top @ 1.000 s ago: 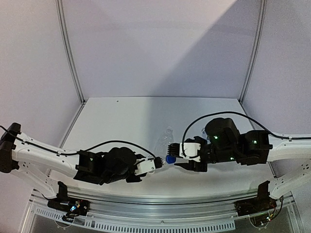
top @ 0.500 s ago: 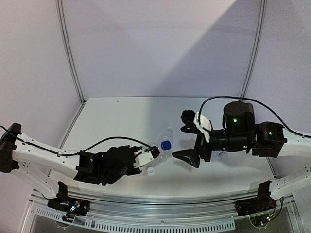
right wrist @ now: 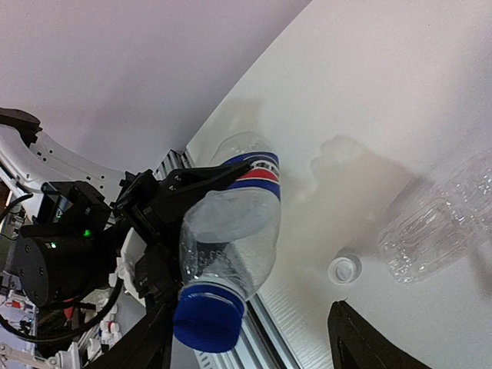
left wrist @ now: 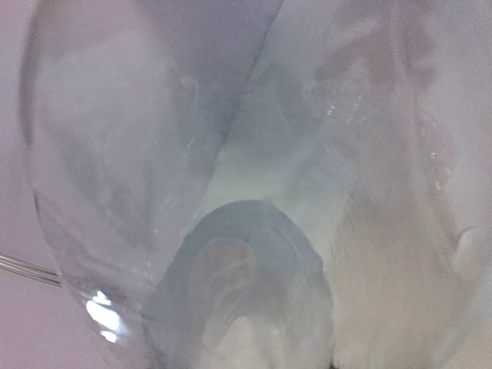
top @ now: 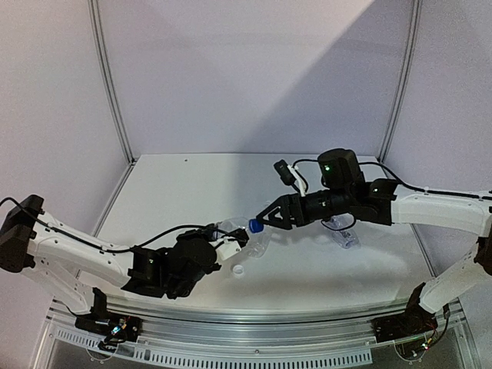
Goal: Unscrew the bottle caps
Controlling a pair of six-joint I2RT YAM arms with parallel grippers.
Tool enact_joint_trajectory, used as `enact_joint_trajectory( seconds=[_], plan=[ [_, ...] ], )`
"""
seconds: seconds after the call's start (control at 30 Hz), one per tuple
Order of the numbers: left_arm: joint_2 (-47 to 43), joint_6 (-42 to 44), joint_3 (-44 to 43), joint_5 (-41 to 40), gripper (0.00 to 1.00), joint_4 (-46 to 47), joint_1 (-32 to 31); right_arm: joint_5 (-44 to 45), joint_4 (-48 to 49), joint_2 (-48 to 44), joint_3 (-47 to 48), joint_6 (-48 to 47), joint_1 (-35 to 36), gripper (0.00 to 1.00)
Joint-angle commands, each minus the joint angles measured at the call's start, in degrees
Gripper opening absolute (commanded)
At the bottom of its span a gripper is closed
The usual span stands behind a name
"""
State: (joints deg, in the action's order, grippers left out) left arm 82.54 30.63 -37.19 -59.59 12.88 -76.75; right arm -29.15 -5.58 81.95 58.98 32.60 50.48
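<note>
Right wrist view showed the left claw (top: 234,241) clamped on the labelled bottle (right wrist: 240,219); the right claw (right wrist: 252,315) gaped around its blue cap (right wrist: 207,323), seemingly not touching.

A robotics lab test cell is indicated: a white table (top: 192,184) enclosed by plain panels (top: 254,77) on aluminium posts (top: 108,84).

No legible text; label (right wrist: 257,172) on bottle (right wrist: 231,238): blue-red band, lettering blurred.
</note>
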Motion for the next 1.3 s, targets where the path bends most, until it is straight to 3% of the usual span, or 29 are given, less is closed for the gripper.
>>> enact_joint_trajectory(
  seconds=[0.0,0.27,0.57,0.77,1.03,1.13,1.27],
  plan=[
    [1.00,1.71,-0.25,-1.73,0.00,3.62,-1.36,-5.00,2.24,0.33,2.40,4.48,0.11,0.69],
    [1.13,1.93,-0.30,-2.19,0.00,3.72,-1.38,-10.19,4.76,1.89,1.63,8.09,0.31,0.64],
    [0.78,2.06,-0.16,-2.39,0.00,4.04,-1.38,-7.23,-0.59,3.67,3.80,5.45,2.38,0.60],
    [0.79,2.10,-0.16,-2.55,0.00,4.05,-1.38,-5.32,-2.29,3.45,3.93,4.56,2.39,0.48],
    [0.80,2.00,-0.08,-2.55,0.00,3.91,-1.38,-3.77,-5.31,3.38,4.35,3.24,2.84,0.21],
    [0.71,1.57,-0.08,-1.53,0.00,3.65,-1.38,0.48,-11.25,3.18,7.41,-3.86,5.43,0.11],
    [0.15,-0.48,-0.24,2.18,0.00,1.83,-1.31,19.36,-21.16,3.66,13.62,-23.31,12.58,0.10]
  ],
)
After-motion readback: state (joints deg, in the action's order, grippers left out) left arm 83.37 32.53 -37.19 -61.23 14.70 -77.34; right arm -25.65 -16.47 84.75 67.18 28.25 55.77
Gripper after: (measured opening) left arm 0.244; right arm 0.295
